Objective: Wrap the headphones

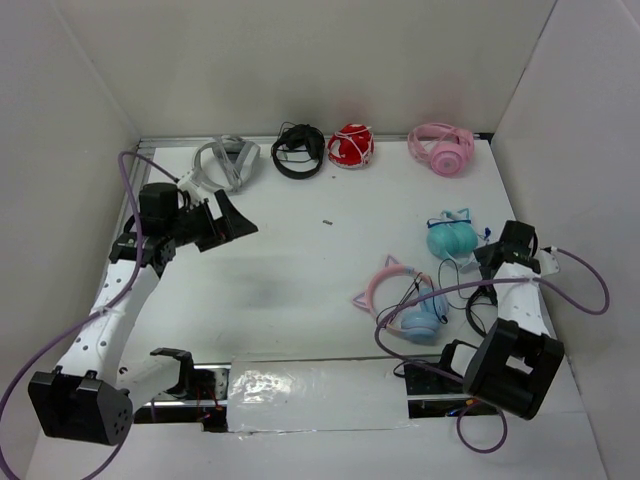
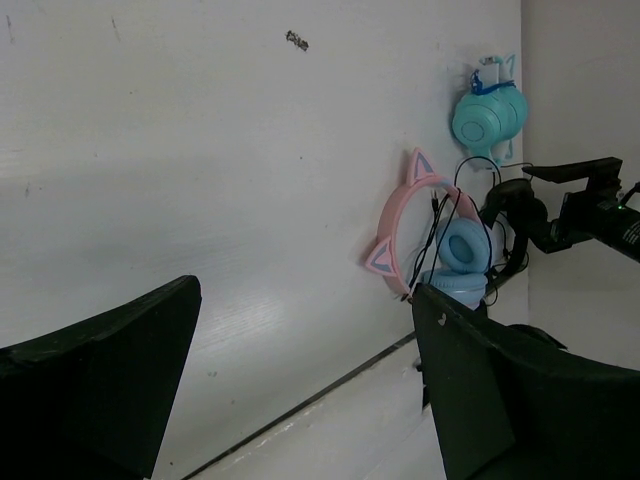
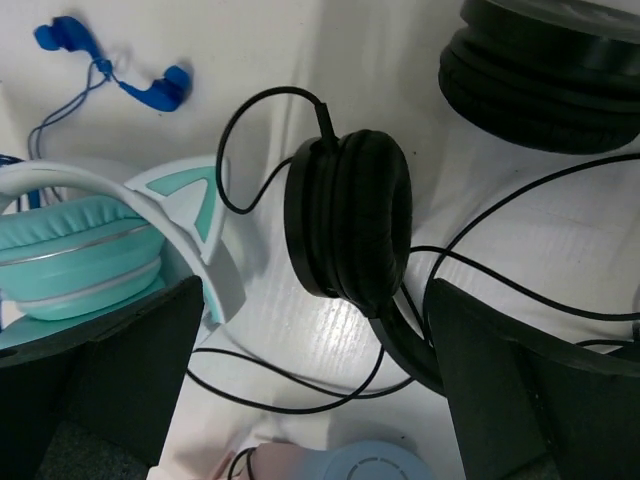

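The left gripper [image 1: 232, 228] hangs over the left side of the table [image 1: 300, 270], its jaws wide apart with nothing between them. Along the back wall sit a grey pair [image 1: 225, 160], a chunky black pair [image 1: 298, 150], a red pair [image 1: 351, 146] and a pink pair [image 1: 442, 148].

On the right side lies a pink cat-ear pair [image 1: 405, 295] with blue cups. Just behind it is a teal cat-ear pair [image 3: 90, 240], with blue earbuds [image 3: 150, 90] near it.

The headphones [image 3: 350, 225] lie on the table right of these, one round black cup on edge. Their cord [image 3: 222, 165] loops loosely across the table. A second black cup [image 3: 540, 75] at the top of the wrist view is probably theirs.

The right gripper [image 3: 315, 300] is over the first cup, jaws spread to either side, not clamped.
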You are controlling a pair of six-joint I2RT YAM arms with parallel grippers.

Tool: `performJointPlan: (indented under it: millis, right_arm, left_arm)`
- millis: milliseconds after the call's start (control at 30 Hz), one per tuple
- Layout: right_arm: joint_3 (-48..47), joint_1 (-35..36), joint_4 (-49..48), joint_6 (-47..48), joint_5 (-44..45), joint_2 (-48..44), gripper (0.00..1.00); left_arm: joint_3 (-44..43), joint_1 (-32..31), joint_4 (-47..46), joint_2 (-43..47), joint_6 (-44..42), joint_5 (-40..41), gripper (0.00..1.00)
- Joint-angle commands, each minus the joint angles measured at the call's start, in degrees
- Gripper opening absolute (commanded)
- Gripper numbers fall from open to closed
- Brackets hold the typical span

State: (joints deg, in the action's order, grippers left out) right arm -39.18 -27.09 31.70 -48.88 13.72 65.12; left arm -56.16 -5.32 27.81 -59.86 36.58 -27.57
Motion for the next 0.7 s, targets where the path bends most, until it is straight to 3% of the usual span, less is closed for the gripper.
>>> performJointPlan:
  millis: [0, 100, 233, 500, 600, 633, 667]
  right_arm:
    - [1.12, 3.09, 1.60, -2.53, 4.99, 0.09, 1.00]
    - [1.21, 8.01, 3.10, -4.46, 8.78, 0.26, 1.00]
    - [0.86, 9.16, 0.64, -2.19, 4.75, 3.86, 1.00]
    - [0.24, 10.57, 1.26, -3.24, 7.56, 12.47, 0.98]
    - [-0.19, 11.35, 0.55, -2.88, 6.41, 12.40, 0.69]
    - [-0.72, 11.62, 0.81, -3.32, 7.11, 11.79, 0.45]
    - [-1.25, 12.06, 2.03, -3.41, 7.72, 10.13, 0.39]
  left_arm:
    - [-2.46, 0.22, -2.24, -0.87, -1.68, -1.43, 0.99]
    - [-2.29, 0.22, -2.32, -1.75, -1.60, -1.34, 0.99]
    - [-1.41, 0.22, -3.47, -2.98, -2.04, -3.28, 0.99]
    - [-1.93, 0.22, -2.59, -4.57, -2.04, 0.24, 0.99]
    - [-3.16, 0.22, -0.92, -5.62, -1.51, 1.29, 0.99]
    - [-4.21, 0.22, -0.05, -6.41, -1.51, 1.64, 0.99]
    - [-4.83, 0.22, 0.48, -6.68, -1.68, 2.43, 0.99]
